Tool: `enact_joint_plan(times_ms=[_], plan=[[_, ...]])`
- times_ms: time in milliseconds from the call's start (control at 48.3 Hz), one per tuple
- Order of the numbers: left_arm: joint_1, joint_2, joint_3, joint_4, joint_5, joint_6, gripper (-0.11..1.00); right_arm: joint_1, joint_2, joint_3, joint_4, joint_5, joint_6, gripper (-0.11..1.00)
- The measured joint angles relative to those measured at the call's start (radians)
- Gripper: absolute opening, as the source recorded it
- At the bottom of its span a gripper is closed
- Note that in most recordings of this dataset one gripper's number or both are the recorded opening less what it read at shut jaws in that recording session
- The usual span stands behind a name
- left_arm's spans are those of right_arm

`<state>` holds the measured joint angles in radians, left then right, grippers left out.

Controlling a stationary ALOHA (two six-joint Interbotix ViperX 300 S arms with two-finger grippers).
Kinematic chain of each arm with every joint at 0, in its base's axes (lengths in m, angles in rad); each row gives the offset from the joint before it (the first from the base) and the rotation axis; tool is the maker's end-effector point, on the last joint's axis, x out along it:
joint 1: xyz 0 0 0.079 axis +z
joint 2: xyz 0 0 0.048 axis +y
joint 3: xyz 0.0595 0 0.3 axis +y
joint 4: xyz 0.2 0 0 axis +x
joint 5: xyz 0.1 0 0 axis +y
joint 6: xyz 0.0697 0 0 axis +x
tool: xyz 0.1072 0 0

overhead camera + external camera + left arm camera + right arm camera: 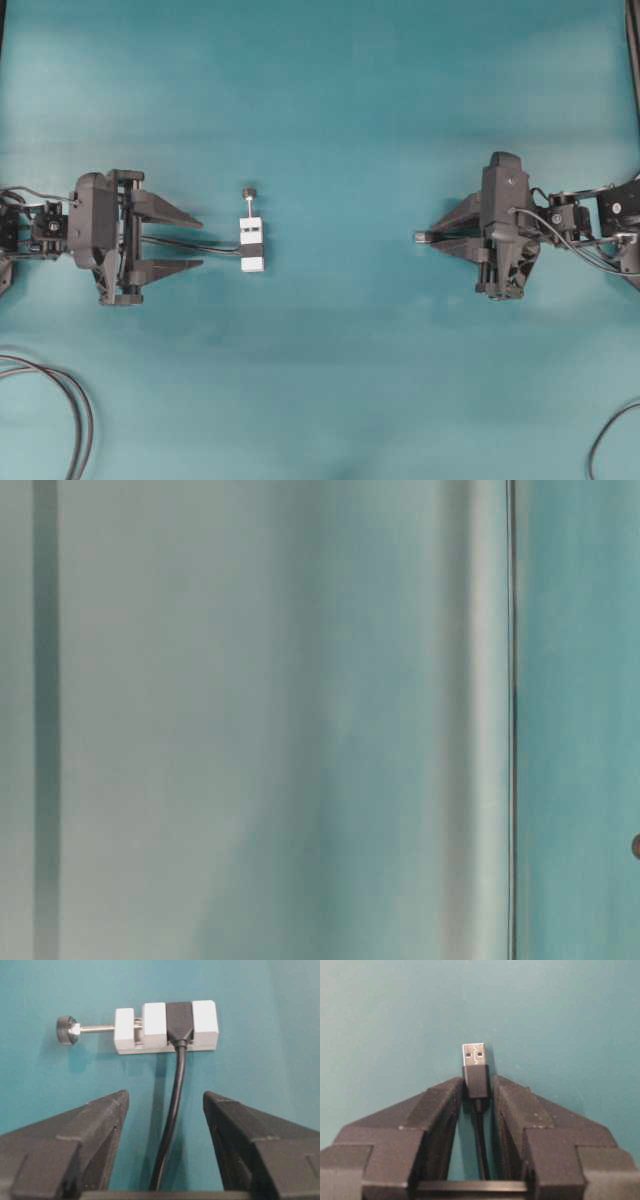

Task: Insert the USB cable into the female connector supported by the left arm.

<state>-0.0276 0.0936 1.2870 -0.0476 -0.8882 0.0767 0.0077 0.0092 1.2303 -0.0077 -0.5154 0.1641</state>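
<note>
The female connector (252, 243) lies on the teal table, a white block with a black band and a pin ending in a dark knob (248, 193); the left wrist view shows the female connector (167, 1026) ahead of the fingers. Its thin dark cable (172, 1115) runs back between the fingers of my left gripper (201, 243), which is open and short of the block. My right gripper (428, 237) is slightly open around the dark plug of the USB cable (477, 1080). The silvery tip (473, 1054) sticks out past the fingertips, pointing toward the connector far across the table.
Loose dark cables curl at the bottom left corner (60, 400) and bottom right edge (610, 435) of the overhead view. The table-level view shows only blurred grey and teal surfaces. A wide stretch of teal table (340, 240) separates connector and plug.
</note>
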Motion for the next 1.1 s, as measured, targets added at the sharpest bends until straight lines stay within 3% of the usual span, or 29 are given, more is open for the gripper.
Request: enact_joint_plan(times_ms=[269,683,1097], plan=[[-0.005,-0.002,0.000,0.000,0.006,0.005,0.69,-0.002,-0.002,-0.009,0.000,0.026,-0.006,0.22],[-0.005,-0.002,-0.006,0.000,0.008,0.005,0.69,0.009,-0.028,-0.051,-0.002,0.078,-0.006,0.22],[-0.005,0.000,-0.017,0.000,0.009,0.005,0.69,-0.026,-0.270,-0.051,-0.003,0.305,-0.044,0.22]])
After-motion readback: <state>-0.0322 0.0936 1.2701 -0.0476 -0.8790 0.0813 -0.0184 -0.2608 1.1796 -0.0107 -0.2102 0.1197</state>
